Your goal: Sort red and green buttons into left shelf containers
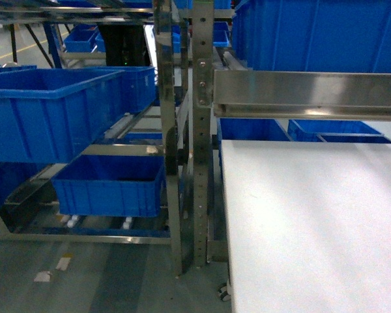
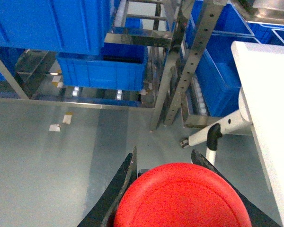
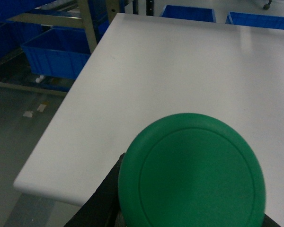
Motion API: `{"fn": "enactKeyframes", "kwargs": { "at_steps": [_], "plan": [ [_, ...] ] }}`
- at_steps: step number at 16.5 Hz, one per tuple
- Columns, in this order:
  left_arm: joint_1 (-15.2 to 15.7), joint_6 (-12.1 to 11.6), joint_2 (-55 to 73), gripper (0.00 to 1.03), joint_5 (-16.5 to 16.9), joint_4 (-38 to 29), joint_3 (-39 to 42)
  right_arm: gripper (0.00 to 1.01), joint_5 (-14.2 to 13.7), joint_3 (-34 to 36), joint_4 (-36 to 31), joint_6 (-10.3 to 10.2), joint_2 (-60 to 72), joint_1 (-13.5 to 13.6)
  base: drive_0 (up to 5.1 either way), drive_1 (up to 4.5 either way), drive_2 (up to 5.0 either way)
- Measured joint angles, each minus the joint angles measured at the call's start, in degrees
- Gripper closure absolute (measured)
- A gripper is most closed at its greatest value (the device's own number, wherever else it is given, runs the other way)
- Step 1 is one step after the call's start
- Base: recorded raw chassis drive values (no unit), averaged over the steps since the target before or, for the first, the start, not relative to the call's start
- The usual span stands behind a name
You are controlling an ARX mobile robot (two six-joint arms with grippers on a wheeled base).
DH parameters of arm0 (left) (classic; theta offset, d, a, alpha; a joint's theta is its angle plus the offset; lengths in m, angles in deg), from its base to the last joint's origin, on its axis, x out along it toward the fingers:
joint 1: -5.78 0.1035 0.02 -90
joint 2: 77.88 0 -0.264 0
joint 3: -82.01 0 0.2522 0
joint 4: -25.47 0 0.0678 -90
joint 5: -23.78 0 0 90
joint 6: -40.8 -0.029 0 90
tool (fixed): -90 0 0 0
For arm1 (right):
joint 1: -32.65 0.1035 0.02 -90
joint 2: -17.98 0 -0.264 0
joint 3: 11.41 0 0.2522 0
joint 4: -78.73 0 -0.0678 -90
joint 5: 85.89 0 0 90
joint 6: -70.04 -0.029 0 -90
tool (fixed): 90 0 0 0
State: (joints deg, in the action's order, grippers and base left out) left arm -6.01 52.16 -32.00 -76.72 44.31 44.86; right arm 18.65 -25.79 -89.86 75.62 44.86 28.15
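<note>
Carrying: we are holding one button in each arm, and neither is showing in the head view, where only the rack and the white table (image 1: pixel 313 222) are appearing.
Left shelf containers: we are seeing the large deep bright-blue plastic bin (image 1: pixel 49 111) on the upper rails of the steel rack and the smaller-looking bright-blue plastic bin (image 1: pixel 111 186) on the lower rails beneath it, both open-topped and on the left of the head view.
Left gripper: the left gripper (image 2: pixel 180 198) is closing its dark fingers (image 2: pixel 116 189) around the wide round red mushroom-cap button (image 2: pixel 182 196), which is hanging over the grey floor, well apart from the lower bin.
Right gripper: the right gripper (image 3: pixel 189 189) is carrying the wide round green mushroom-cap button (image 3: pixel 191 170) above the near part of the table; the cap is hiding the fingertips, yet we are judging them closed on its base.
Risk on the left: we are judging that a release from here would be dropping the red button onto the floor; the perforated steel upright (image 1: pixel 202 130) is also standing where a sweeping arm could strike it.
Risk on the right: the green button is having to cross past the table edge and the upright, so a slack grip could be losing it.
Mix-up: nothing is marking which bin takes which colour.
Writing: we are finding no brand, label or legible text in any view.
</note>
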Motion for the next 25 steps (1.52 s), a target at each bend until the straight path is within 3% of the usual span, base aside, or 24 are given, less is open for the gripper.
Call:
{"fn": "enactKeyframes", "kwargs": {
  "at_steps": [25],
  "plan": [
    [-0.04,0.0,0.02,0.75,0.0,0.04,0.02,0.67,0.02,0.0,-0.09,0.0,0.02,0.0,-4.9,1.92,3.0]
  ]
}}
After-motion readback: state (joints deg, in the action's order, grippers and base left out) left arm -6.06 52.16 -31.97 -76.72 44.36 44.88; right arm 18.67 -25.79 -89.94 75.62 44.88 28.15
